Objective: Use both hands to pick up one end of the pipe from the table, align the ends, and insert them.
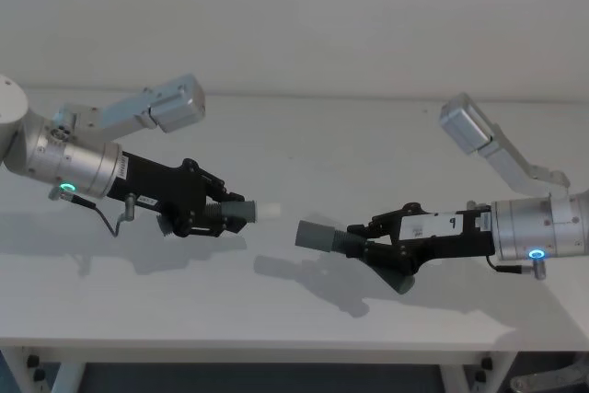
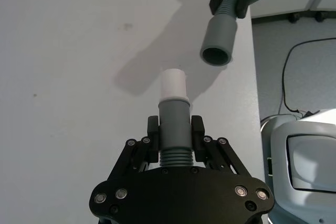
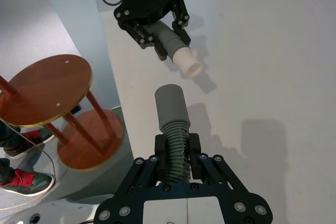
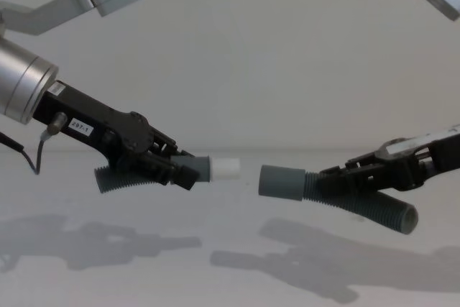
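Both pipe pieces hang above the white table (image 1: 368, 135). My left gripper (image 1: 225, 213) is shut on one ribbed hose piece (image 2: 173, 129), whose narrow whitish tip (image 1: 267, 210) points to the right. The other piece (image 3: 175, 150) is held shut in my right gripper (image 1: 368, 238), its wide grey cuff (image 1: 317, 236) pointing left. The two ends face each other across a small gap, not touching. In the chest view the cuff (image 4: 282, 182) sits slightly lower than the tip (image 4: 226, 167). The open mouth of the cuff (image 2: 216, 55) shows beyond the tip (image 2: 172, 85), offset to one side.
The table's front edge (image 1: 276, 342) runs close below both grippers. Beside the table stands a round wooden stool (image 3: 47, 90), with a person's shoes (image 3: 26, 182) on the floor near it. A white part of the robot's body (image 2: 310, 150) sits past the table edge.
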